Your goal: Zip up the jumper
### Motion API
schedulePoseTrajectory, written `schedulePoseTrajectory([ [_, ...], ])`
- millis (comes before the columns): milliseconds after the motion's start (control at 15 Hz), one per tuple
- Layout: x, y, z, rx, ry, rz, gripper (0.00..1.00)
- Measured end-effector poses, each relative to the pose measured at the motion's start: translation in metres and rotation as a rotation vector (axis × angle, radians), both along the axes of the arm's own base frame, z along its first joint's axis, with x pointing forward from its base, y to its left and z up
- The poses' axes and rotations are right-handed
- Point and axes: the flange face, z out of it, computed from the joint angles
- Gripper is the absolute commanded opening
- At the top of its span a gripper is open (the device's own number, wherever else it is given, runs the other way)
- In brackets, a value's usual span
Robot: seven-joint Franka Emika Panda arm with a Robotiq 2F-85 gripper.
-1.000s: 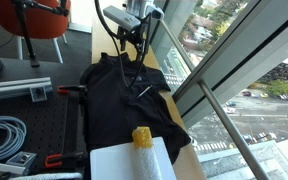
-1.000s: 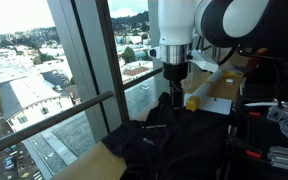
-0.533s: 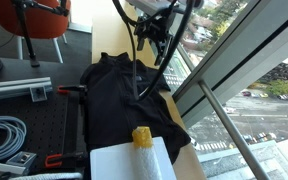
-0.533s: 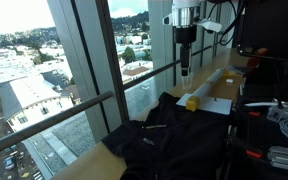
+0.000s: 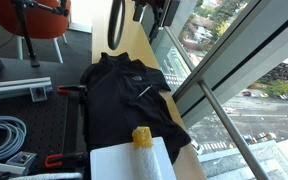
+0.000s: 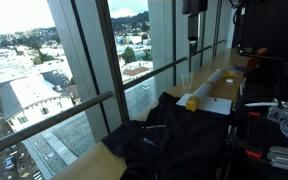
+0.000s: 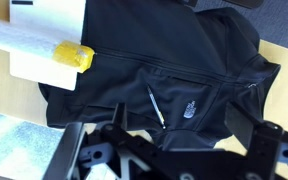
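Gripper (image 6: 192, 42) hangs high above the table, well clear of the fabric. In the wrist view the gripper (image 7: 154, 150) has fingers (image 7: 242, 128) spread wide w/ nothing between them. Jumper (image 5: 124, 95) lies flat, front up, on the wood tabletop (image 5: 134, 45), collar toward the far end. It's also seen in the exterior view along the glass (image 6: 169, 140) and fills most of the wrist view (image 7: 184, 60). Thin silver strip (image 7: 156, 108) sits mid-chest just beside the small white mark (image 7: 189, 108); looks like a pen, can't tell for sure. Edges: the jumper's window-side edge runs about to the table edge by the glass, w/ the handrail (image 5: 234, 135) beyond. The hem end meets a yellow lump (image 5: 142, 137) sitting on a white board (image 5: 124, 162); in the wrist view the yellow lump (image 7: 72, 55) touches the fabric edge on the white board (image 7: 34, 60). A red clamp (image 5: 69, 90) sits just beside the sleeve on the inboard side, cable coil (image 5: 4, 135) well apart. Room above the chest is open; bare wood past the collar.
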Motion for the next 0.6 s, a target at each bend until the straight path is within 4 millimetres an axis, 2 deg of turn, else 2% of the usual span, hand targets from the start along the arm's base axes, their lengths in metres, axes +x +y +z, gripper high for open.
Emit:
schedulePoseTrajectory([
  [333, -0.012, 0.001, 0.029, 0.027, -0.04, -0.125, 1.0],
  [600, -0.017, 0.002, 0.036, 0.031, -0.064, -0.14, 1.0],
])
